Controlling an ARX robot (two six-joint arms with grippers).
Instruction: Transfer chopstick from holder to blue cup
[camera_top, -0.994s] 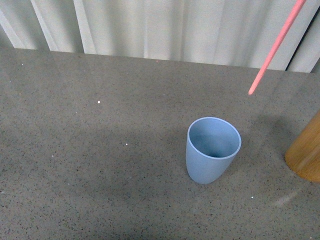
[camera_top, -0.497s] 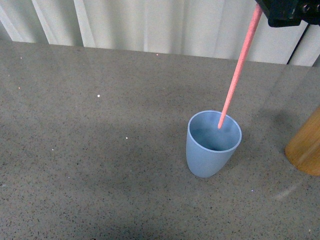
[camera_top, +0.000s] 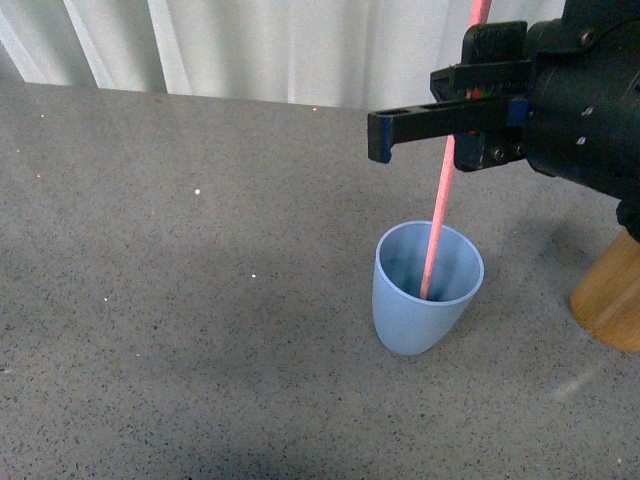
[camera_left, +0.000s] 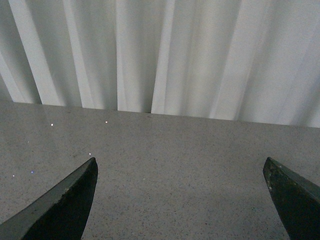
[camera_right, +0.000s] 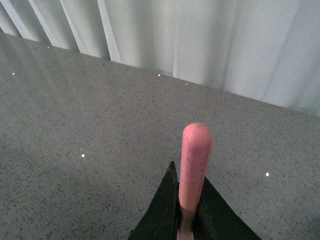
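Note:
The pale-blue cup (camera_top: 405, 320) stands upright on the grey table. My right gripper (camera_top: 400, 130) is above it, shut on one salmon-pink chopstick (camera_top: 438, 220). The stick hangs nearly upright and its lower end is inside the cup's mouth. In the right wrist view the stick (camera_right: 194, 160) rises from between the closed fingers (camera_right: 165, 210). The orange-brown wooden holder (camera_top: 610, 300) shows partly at the right edge, under the right arm. My left gripper (camera_left: 180, 200) is open and empty over bare table; the task's things do not show in its view.
The grey speckled table (camera_top: 200, 300) runs back to a white pleated curtain (camera_top: 300, 50). The black right arm (camera_top: 590, 100) fills the upper right of the front view, above the holder.
The right gripper has come down and leftward into the front view. The chopstick's lower end went from above and right of the cup down into the cup.

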